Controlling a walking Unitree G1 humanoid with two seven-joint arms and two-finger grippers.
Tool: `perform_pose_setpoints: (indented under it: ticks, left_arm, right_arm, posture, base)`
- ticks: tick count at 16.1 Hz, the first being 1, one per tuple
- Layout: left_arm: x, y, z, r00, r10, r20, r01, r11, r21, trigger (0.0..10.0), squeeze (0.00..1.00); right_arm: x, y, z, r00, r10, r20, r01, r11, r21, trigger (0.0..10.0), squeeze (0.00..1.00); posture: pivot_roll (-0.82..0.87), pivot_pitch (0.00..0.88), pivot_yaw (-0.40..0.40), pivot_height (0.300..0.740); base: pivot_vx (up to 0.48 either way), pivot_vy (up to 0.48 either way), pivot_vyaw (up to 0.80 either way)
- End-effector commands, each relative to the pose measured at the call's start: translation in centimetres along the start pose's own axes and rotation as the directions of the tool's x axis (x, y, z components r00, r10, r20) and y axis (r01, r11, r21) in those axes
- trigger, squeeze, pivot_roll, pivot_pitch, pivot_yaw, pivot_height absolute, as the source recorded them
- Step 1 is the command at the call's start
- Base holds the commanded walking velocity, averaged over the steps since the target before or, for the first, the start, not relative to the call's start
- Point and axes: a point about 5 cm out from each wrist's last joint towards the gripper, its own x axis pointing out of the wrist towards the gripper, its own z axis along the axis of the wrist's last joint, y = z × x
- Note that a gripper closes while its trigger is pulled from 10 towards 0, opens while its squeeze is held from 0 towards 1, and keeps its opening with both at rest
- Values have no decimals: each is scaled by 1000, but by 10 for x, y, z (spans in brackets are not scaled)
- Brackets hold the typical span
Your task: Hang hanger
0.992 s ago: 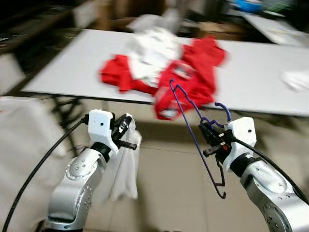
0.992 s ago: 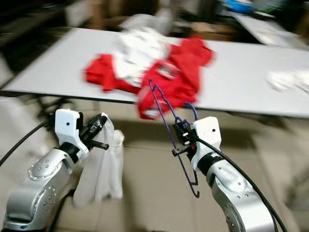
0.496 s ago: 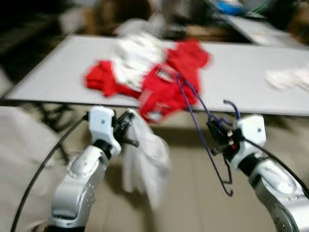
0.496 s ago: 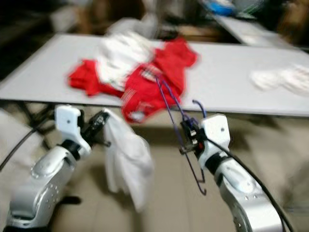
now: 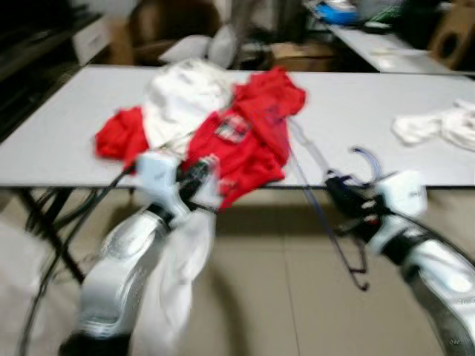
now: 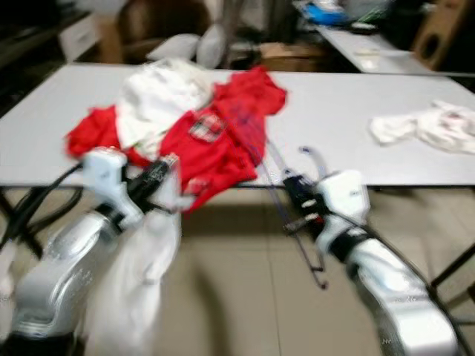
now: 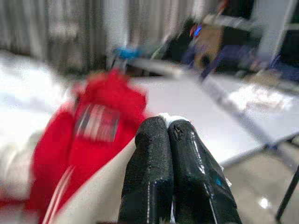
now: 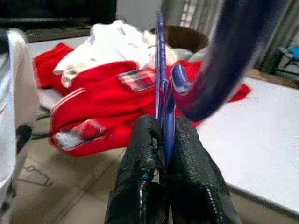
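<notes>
A thin blue wire hanger [image 5: 364, 154] is held low in front of the white table [image 5: 67, 133], its hook pointing up. My right gripper [image 5: 339, 196] is shut on it just below the hook. The right wrist view shows the wire [image 8: 164, 116] pinched between the two black fingers [image 8: 140, 172]. My left gripper [image 5: 199, 179] is shut on a white garment [image 5: 174, 274] that hangs down toward the floor. In the left wrist view a bit of white cloth [image 7: 168, 120] shows at the closed fingertips. Both grippers are level with the table's near edge.
A heap of red garments [image 5: 245, 141] with a white one [image 5: 178, 100] on top lies on the table, spilling over the front edge. Another white cloth [image 5: 438, 126] lies at the table's right. Black table legs and cables [image 5: 44, 230] stand at the left, and a brown chair [image 5: 171, 18] stands behind.
The camera has moved, and the table now sits nearer and more to the left. The white garment swung out to the right and now trails down to the left. Both grips are unchanged.
</notes>
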Motion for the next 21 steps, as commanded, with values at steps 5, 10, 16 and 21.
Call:
perform_pose_setpoints:
  ticks: [5,10,16,21]
  left_arm:
    - [19,13,28,997,-10,74,7,999,48,10000,0]
    - [44,28,43,995,44,91,-53,994,98,10000,0]
    - [82,42,106,974,-26,226,-7,990,144,10000,0]
    - [94,-11,183,851,-314,421,292,949,117,10000,0]
  right_arm:
    - [-17,-2,24,969,240,55,-240,971,6,10000,0]
    - [-28,5,34,907,419,49,-421,907,31,10000,0]
    - [-35,16,36,800,599,-22,-596,799,80,10000,0]
    - [15,36,32,786,616,-46,-617,787,-9,10000,0]
  posture:
    - [26,0,-10,740]
    - [26,0,-17,740]
    - [24,0,-11,740]
    - [42,0,-24,740]
  base:
    - [409,0,0]
    - [441,0,0]
    - [441,0,0]
    - [436,0,0]
